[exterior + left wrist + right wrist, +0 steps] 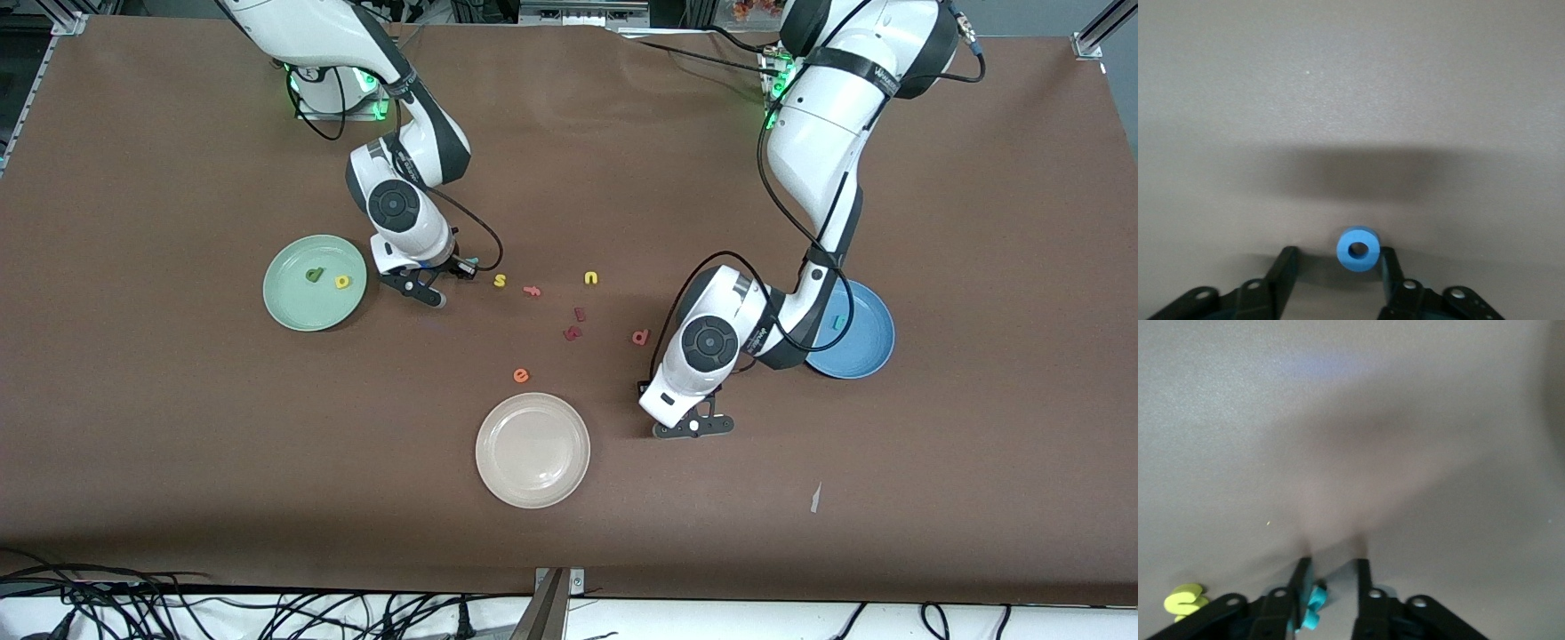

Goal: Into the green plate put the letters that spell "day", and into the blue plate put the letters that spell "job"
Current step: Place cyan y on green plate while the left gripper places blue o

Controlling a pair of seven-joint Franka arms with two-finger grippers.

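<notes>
While my left pincer [1338,267] stands half-spread around the small blue foam ring [1358,249], I fear an off-centre squeeze flicking it away; right pincer [1331,583] is open beside the teal letter [1313,607]

This looks like a robotics lab, not a home or shop. A wide brown table [178,444] carries two white arms bolted along one edge, their bases lit by green indicator lights [378,108]. Aluminium frame posts [1092,36] stand at the table's corners, and loose black cables [222,609] tangle along the edge nearest the front camera. Past the table edge the surroundings are probably more equipment, though little shows.
</notes>
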